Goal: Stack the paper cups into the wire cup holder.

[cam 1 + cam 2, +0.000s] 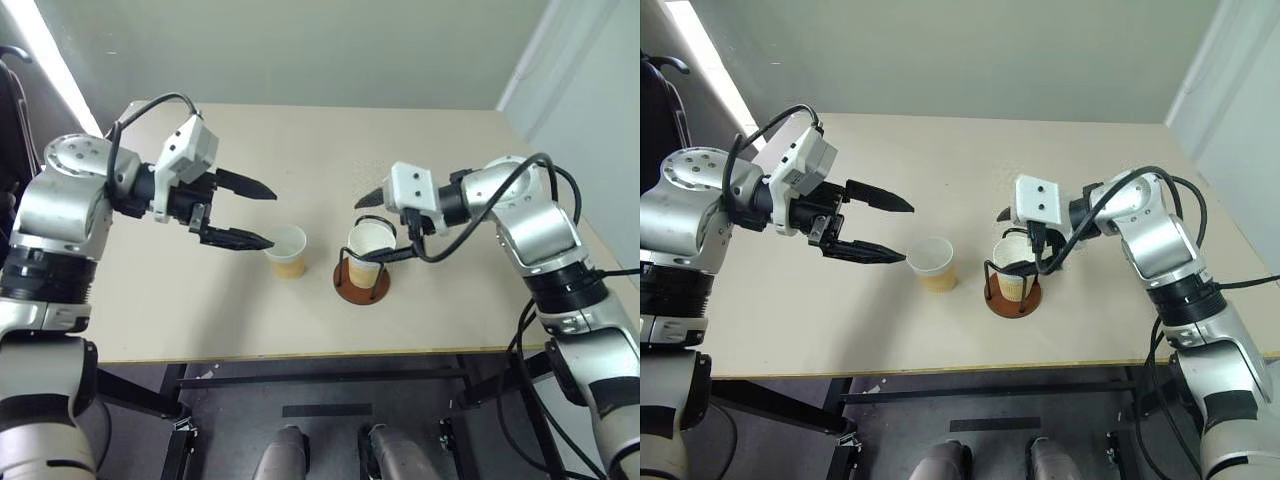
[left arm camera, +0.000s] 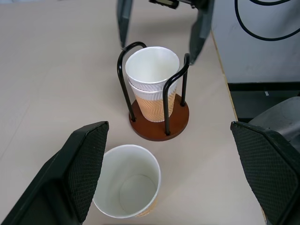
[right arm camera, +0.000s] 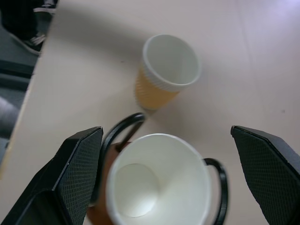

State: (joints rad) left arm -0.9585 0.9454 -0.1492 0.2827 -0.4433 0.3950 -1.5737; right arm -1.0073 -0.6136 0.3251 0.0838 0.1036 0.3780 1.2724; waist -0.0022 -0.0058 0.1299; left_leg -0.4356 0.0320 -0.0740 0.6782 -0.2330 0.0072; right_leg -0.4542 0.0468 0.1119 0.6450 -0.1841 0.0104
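Loose tan-and-white paper cup (image 1: 287,250) upright at centre frame, just beside released left gripper (image 1: 243,212); right gripper (image 1: 378,224) open, empty, straddling the black wire cup holder (image 1: 361,278).

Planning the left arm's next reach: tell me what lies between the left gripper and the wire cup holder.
One loose paper cup stands upright on the table between the left gripper and the wire cup holder, seen in both eye views.

1. The left gripper (image 1: 252,213) is open, just beside a single paper cup (image 1: 287,250) (standing upright on the table (image 1: 250,320)).
2. The right gripper (image 1: 383,226) is open around the cups in the wire cup holder (image 1: 362,277).
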